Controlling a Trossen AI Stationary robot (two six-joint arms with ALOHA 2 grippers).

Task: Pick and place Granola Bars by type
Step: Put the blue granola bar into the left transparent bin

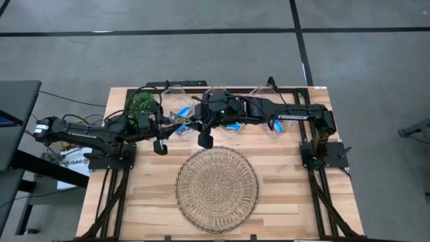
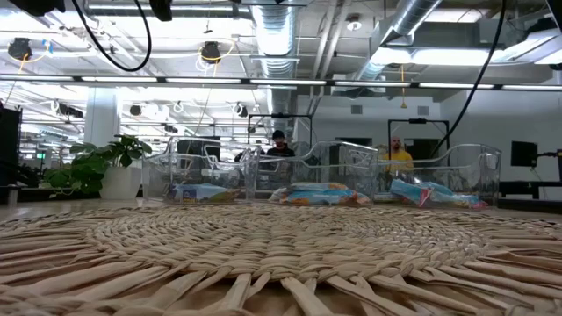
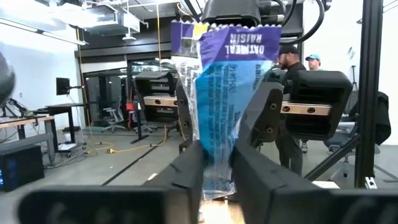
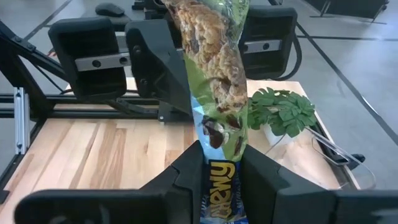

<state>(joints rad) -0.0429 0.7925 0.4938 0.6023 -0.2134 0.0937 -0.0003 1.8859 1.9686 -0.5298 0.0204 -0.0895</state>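
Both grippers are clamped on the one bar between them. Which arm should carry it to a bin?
Probably left. The left gripper grips the bar squarely at one end, and its arm sits beside the nearest bin. The right gripper belongs to an arm stretched far across the table.

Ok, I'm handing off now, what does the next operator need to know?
Left gripper: shut on a bar, in mid-air.
Right gripper: shut on the same bar's other end, it seems.
Done: other bars lie in the three clear bins; none on the woven tray.
Left: one gripper lets go, the other drops this bar into its bin.
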